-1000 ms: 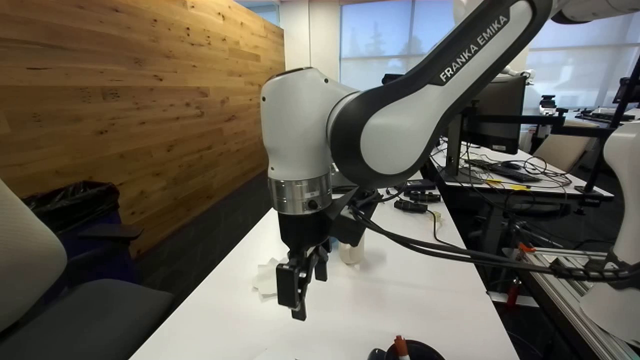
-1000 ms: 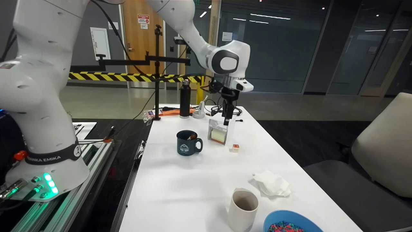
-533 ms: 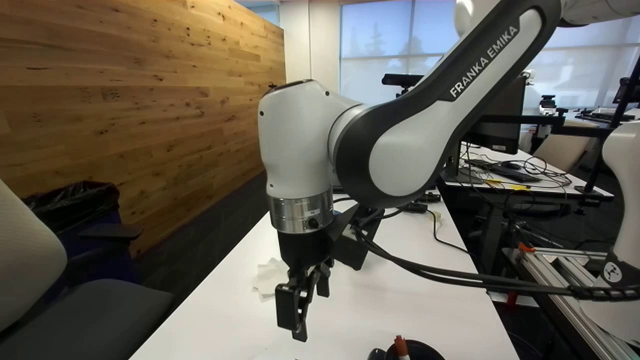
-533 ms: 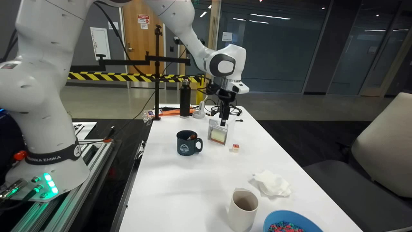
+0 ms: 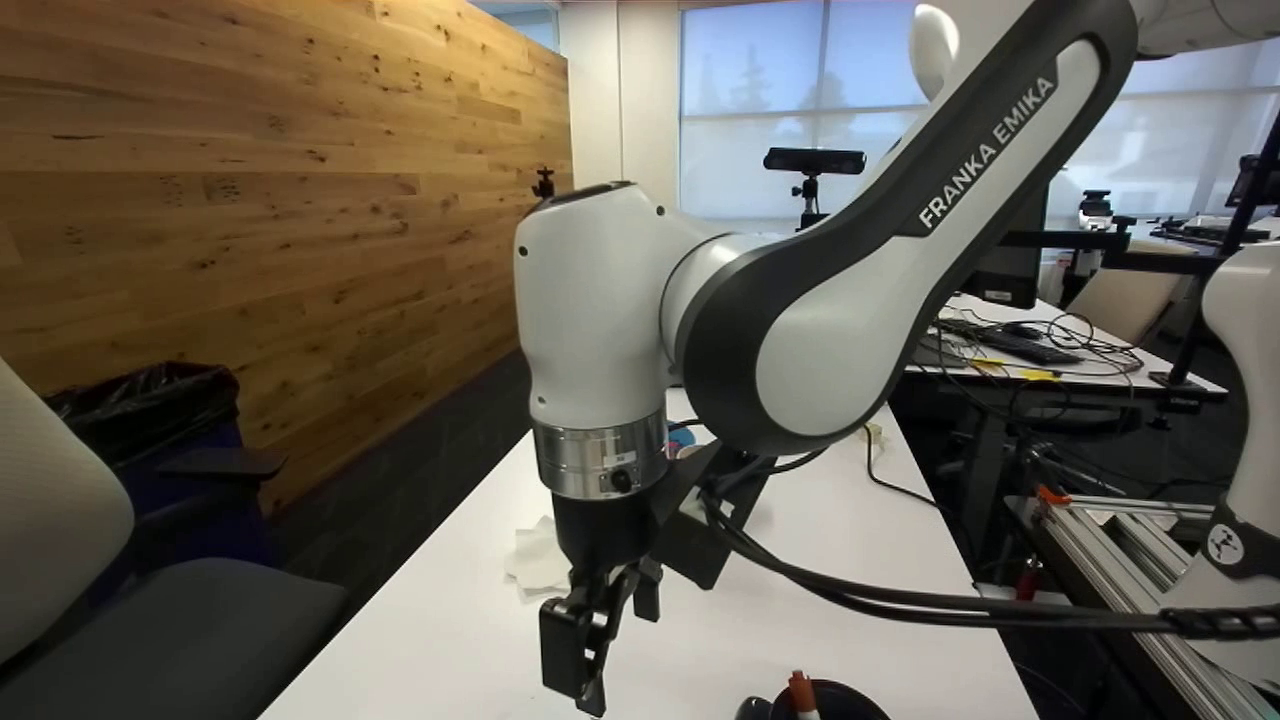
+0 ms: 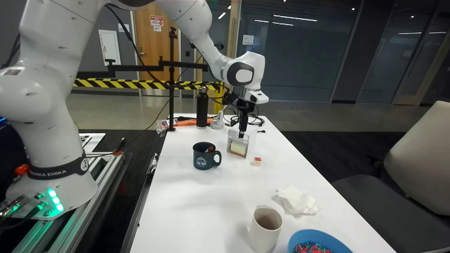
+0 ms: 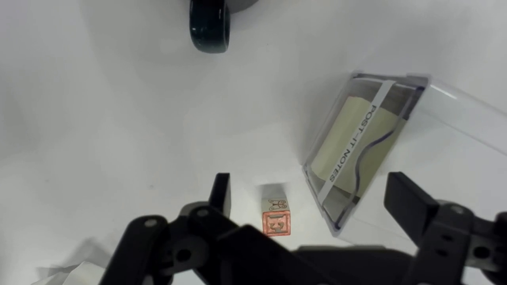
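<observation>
Letter block (image 7: pixel 276 223) is sitting ungrasped beside the Post-it box (image 7: pixel 353 147) — you're hovering the gripper (image 7: pixel 311 198) near that box, jaws wide apart, gripping nothing yet.

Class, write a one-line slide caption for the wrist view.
Past the open gripper: a letter block beside a clear Post-it notes holder, mug handle at top.

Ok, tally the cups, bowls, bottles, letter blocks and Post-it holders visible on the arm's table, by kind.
Cups (dark mug, beige cup): 2
Blue bowl: 1
Black bottle: 1
Letter block: 1
Post-it holder: 1
Total: 6
</observation>
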You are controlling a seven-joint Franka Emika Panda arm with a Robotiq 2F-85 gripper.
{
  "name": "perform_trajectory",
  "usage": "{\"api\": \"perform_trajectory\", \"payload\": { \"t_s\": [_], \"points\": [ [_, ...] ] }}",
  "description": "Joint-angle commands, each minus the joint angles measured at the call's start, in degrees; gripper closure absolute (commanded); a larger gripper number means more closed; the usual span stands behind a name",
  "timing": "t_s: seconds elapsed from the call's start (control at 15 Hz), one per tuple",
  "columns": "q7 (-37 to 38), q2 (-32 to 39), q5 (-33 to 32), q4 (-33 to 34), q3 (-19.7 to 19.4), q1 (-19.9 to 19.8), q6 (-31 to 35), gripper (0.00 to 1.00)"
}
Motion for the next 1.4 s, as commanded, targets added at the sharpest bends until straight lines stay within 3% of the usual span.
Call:
{"api": "perform_trajectory", "payload": {
  "t_s": [0.0, 1.33],
  "points": [
    [4.0, -0.4, -1.2, -0.6, -0.7, 1.2, 0.6, 0.00],
    [6.4, 0.0, -0.7, -0.5, -0.3, 0.8, -0.2, 0.00]
  ]
}}
